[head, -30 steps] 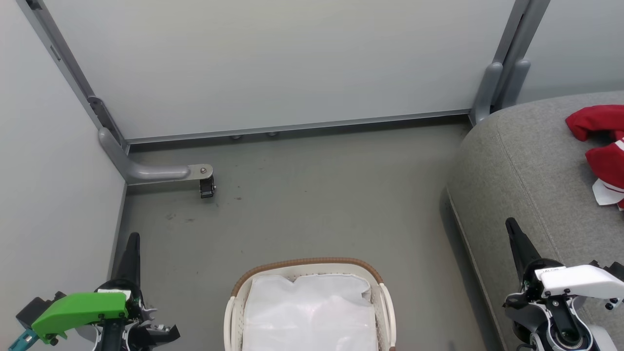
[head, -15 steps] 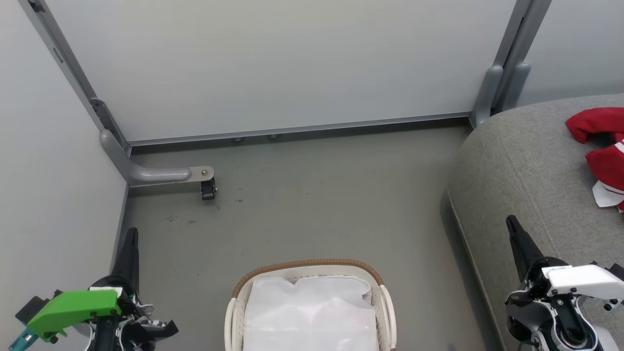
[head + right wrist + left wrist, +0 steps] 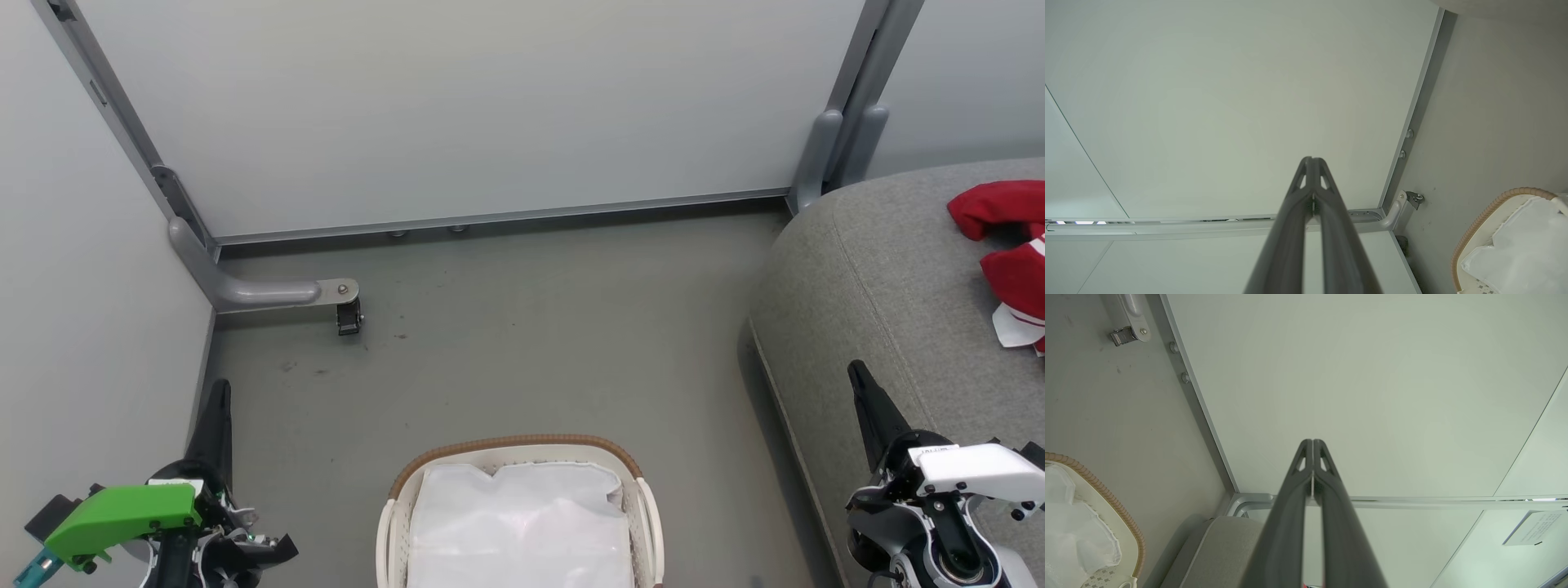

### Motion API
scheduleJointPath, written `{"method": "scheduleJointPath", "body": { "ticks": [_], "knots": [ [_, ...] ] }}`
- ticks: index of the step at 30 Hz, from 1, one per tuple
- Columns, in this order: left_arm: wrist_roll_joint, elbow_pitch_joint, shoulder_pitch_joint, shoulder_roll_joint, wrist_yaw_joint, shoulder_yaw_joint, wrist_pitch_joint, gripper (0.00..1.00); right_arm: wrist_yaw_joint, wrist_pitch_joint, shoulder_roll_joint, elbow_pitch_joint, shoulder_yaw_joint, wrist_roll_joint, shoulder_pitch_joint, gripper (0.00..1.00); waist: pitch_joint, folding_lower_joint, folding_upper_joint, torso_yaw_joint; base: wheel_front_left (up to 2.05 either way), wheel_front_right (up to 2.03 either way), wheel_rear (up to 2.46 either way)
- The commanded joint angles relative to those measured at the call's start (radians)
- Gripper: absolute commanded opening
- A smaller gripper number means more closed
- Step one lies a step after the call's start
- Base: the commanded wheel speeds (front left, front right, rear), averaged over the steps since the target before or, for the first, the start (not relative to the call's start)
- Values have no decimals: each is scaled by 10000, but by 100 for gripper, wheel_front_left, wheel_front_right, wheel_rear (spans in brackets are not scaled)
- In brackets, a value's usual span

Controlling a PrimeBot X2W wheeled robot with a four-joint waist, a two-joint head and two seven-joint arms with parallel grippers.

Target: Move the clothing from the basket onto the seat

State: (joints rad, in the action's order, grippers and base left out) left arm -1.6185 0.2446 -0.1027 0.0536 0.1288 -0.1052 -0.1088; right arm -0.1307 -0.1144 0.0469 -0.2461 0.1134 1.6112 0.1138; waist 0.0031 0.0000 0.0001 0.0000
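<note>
The red clothing [image 3: 1006,245] with white trim lies crumpled on the grey seat [image 3: 865,278] at the right edge of the head view. The white basket [image 3: 514,447] with its brown rim stands on the floor at bottom centre, holding a plain white liner cloth [image 3: 518,523]. My left gripper [image 3: 219,390] is at the lower left, shut and holding nothing, its tips touching in the left wrist view [image 3: 1312,443]. My right gripper [image 3: 856,371] is at the lower right beside the seat's front edge, also shut and holding nothing [image 3: 1311,160]. The basket also appears at the wrist views' edges [image 3: 1106,494] [image 3: 1478,226].
Pale wall panels close the space at the back and left. A grey metal foot with a small black caster [image 3: 347,314] sticks out over the floor at the left. Another grey post [image 3: 824,155] stands by the seat's back corner. Grey floor [image 3: 531,343] lies between basket and wall.
The head view shifted slightly early on; both grippers sit about where they were a second ago. Nothing else has moved.
</note>
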Motion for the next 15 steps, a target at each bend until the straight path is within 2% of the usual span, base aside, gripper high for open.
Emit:
{"method": "scheduleJointPath", "body": {
  "ticks": [1,15],
  "knots": [
    [-5,-13,-102,44,35,-46,-24,0,0,-34,63,43,23,31,-105,0,0,0,-1,0,0,0,0],
    [20,-12,-105,25,35,-63,-36,0,0,-32,62,44,22,32,-105,0,0,0,-1,0,0,0,0]
  ]
}}
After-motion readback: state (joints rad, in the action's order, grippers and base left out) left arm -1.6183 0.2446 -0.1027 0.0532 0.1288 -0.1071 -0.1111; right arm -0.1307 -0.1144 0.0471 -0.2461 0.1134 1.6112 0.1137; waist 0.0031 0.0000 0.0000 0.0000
